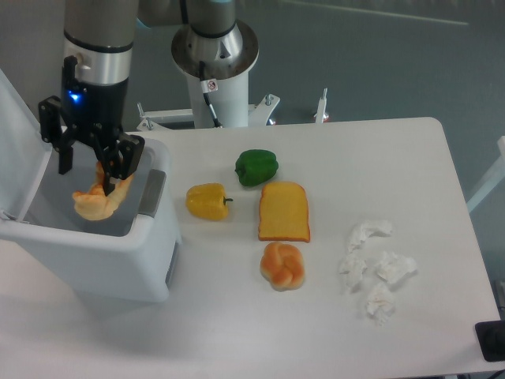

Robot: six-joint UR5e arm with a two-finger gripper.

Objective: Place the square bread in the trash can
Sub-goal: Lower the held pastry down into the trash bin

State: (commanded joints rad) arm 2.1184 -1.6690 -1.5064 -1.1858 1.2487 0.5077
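Observation:
The square bread (284, 211), a flat yellow-orange toast slice with a darker crust, lies on the white table near the middle. The trash can (118, 249), a white bin with its lid swung open to the left, stands at the table's left edge. My gripper (88, 180) hangs over the bin's opening, far left of the bread. Its jaws stand spread apart. A pale lumpy croissant-like piece (99, 204) sits just under the fingertips, inside the bin's opening. I cannot tell if it still touches a finger.
A yellow pepper (207, 200) and a green pepper (256, 166) lie between the bin and the bread. A round orange-white bun (282, 265) lies just in front of the bread. Crumpled white tissues (375, 268) lie to the right. The robot base (215, 55) stands behind.

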